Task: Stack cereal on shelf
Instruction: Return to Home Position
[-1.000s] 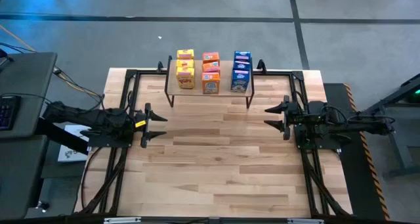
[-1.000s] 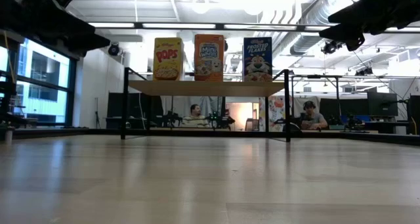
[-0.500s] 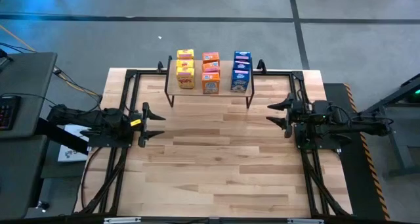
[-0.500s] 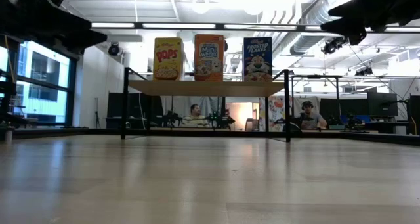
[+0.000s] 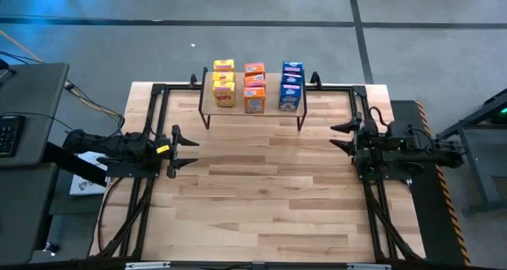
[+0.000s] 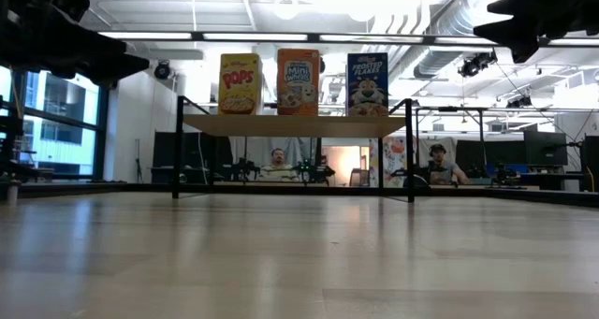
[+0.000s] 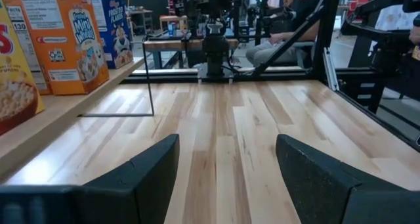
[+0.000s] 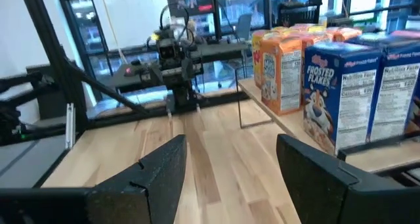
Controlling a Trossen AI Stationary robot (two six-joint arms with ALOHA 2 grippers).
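Black jointed arms (image 5: pixel 111 146); yellow tag (image 5: pixel 163 150) on left; wedge-shaped dark fingers (image 7: pixel 141 178).

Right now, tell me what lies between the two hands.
Only bare wooden tabletop lies between the left hand and right hand, seen in the high view; the shelf stands farther back.

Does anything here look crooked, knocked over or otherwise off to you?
Nothing stands out. The small cardboard yellow cereal boxes, orange cereal boxes and blue cereal boxes stand upright in tidy colour rows on the small wood-topped shelf. The left gripper and right gripper hang open and empty at either side of the wooden table.
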